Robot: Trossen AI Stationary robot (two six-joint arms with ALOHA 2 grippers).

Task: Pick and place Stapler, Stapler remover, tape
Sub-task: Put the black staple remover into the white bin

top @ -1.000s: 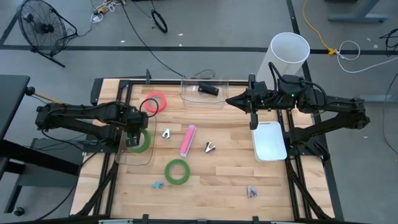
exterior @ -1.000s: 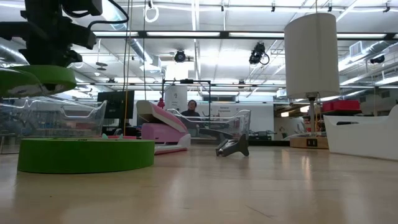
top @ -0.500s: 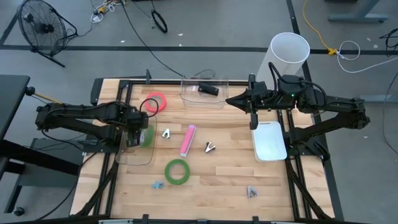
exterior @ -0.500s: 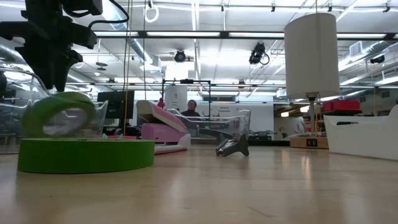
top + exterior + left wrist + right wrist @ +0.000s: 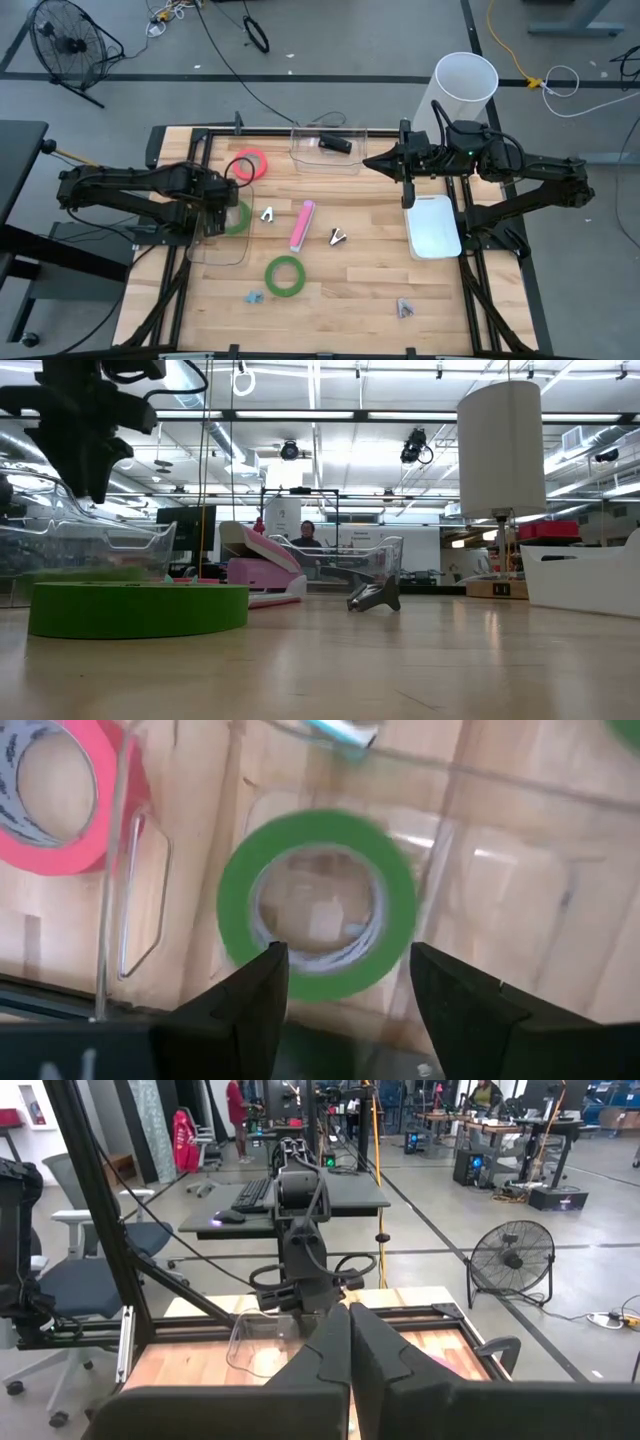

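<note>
Item: green tape roll (image 5: 317,904) in clear bin (image 5: 215,243), left tool (image 5: 345,982) spread above; descent risks snagging bin wall.

place: lab/workshop | evidence: desks (image 5: 300,1200), office chair (image 5: 85,1270), floor fan (image 5: 512,1258), ceiling strip lights (image 5: 330,415)

A tall white cylindrical bin (image 5: 466,80) stands off the table at one o'clock, a black floor fan (image 5: 65,45) sits at ten o'clock, and a white rectangular tray (image 5: 433,226) lies at three o'clock on the light wooden table (image 5: 350,285).
</note>
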